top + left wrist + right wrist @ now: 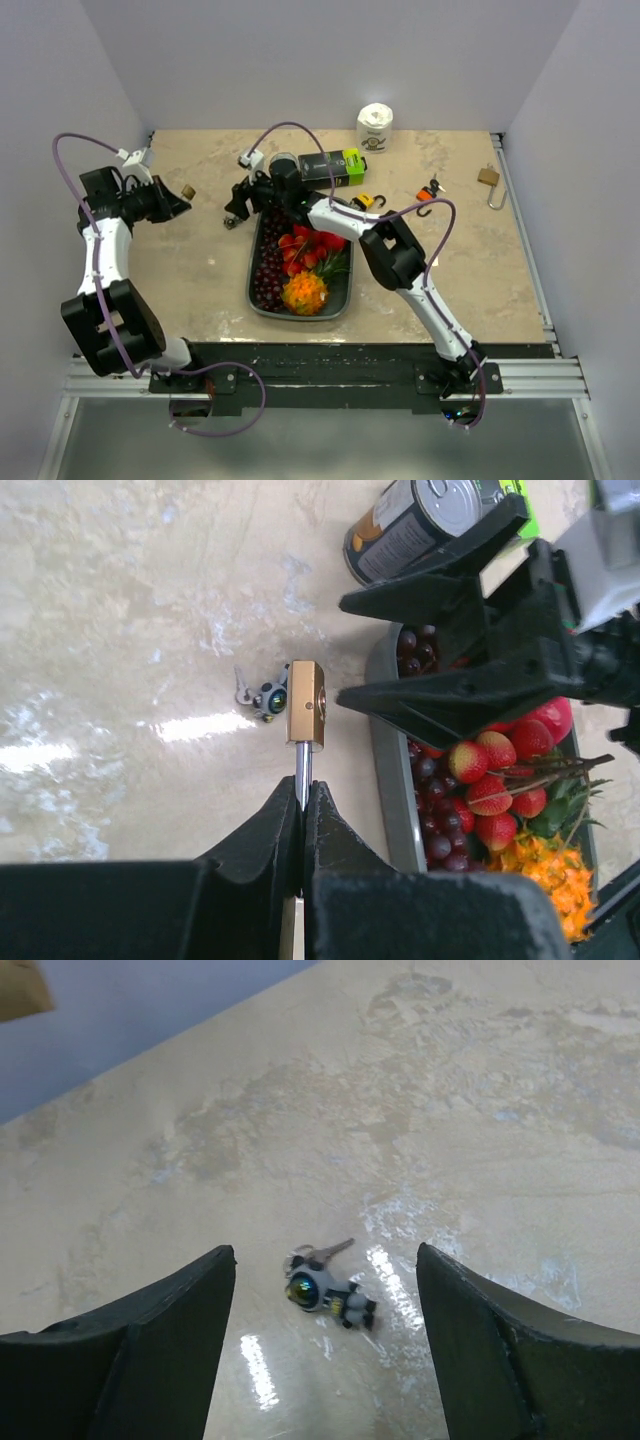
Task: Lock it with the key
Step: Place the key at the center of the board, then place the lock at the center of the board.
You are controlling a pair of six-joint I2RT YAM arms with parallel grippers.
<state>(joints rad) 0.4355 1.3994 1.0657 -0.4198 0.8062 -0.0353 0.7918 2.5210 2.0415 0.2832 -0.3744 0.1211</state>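
Top view: the left gripper (pixel 172 200) holds a small brass padlock (pixel 188 191) over the beige marbled table (pixel 200 270). The right gripper (pixel 236 212) hangs spread close by.

Left wrist: black fingers (pixel 270 830) pinch the steel shackle (pixel 303 765), and the boxy body sticks out. The key (pixel 262 694) lies on the table beyond.

Right wrist: wide jaws straddle the silvery key and its round charm (pixel 303 1287) without touching. The step appears to be putting down the key; next, draw away from it.

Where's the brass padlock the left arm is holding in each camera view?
Top external: padlock left of centre, at the left gripper tip.
Left wrist: padlock centre frame, pinched by that gripper.
Right wrist: probably the brass blur in the top-left corner.
Shared landmark: the open right gripper, seen in all three.
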